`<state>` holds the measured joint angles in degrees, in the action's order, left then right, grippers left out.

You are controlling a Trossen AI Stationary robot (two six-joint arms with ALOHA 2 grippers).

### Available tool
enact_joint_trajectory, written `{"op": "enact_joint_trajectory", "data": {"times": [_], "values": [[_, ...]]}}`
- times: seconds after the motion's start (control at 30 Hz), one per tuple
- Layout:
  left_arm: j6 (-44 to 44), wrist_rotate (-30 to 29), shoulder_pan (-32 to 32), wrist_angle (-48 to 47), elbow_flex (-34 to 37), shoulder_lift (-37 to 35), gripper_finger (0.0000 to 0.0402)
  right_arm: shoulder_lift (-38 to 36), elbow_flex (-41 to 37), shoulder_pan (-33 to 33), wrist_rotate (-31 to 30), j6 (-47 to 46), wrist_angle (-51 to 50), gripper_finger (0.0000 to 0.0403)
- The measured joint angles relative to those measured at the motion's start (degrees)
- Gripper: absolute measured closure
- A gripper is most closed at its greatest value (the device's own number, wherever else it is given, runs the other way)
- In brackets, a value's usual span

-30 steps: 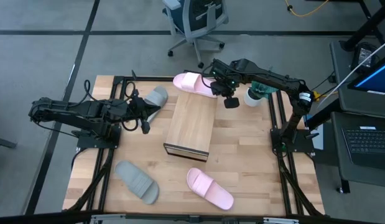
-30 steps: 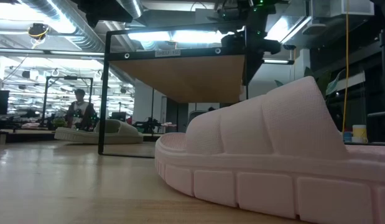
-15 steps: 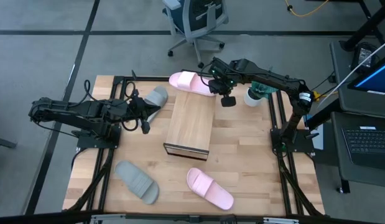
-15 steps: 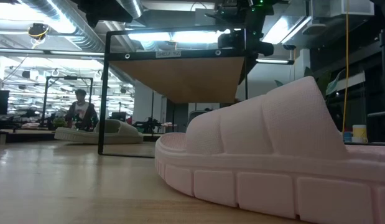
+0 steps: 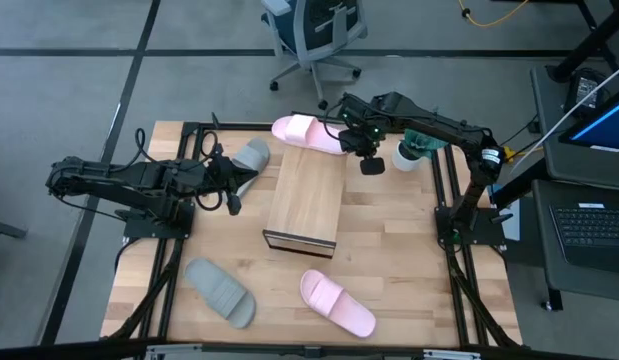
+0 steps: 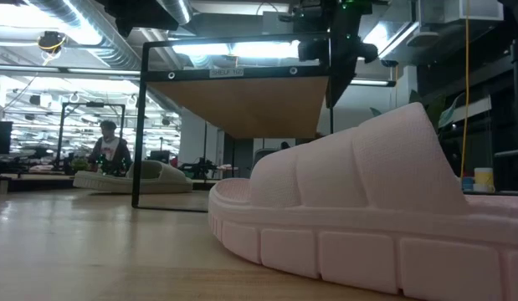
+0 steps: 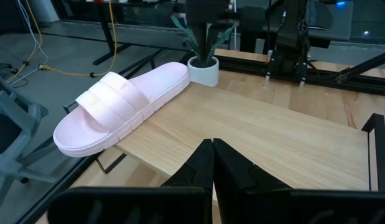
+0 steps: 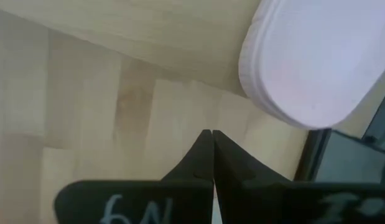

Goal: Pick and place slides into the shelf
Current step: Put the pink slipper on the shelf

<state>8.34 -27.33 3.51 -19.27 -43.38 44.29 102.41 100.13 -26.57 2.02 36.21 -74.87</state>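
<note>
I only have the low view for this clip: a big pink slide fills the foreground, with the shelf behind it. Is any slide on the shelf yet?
Observer: Yes. A pink slide lies across the far end of the shelf, with one end overhanging the edge.
Operator: Is the right arm holding it?
Observer: No. The right wrist view shows the right jaws shut on nothing, with the slide's end apart from them.
Operator: How many are on the table?
Observer: Three: a grey-green slide by the left arm, a second grey-green slide and your foreground pink slide at the near side.
</note>
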Motion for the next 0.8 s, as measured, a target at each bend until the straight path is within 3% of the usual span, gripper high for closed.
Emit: {"op": "enact_joint_trajectory", "data": {"times": [0.43, 0.8], "values": [[-3.34, -0.02, 0.0, 0.0, 0.0, 0.0, 0.0401, -4.98, 8.79, 5.64, 0.2, -8.06, -1.47, 0.0403], [-4.5, 2.42, 0.0, 0.0, 0.0, 0.0, 0.0401, -17.83, 2.3, 12.73, 0.08, -22.88, 8.57, 0.0403]]}}
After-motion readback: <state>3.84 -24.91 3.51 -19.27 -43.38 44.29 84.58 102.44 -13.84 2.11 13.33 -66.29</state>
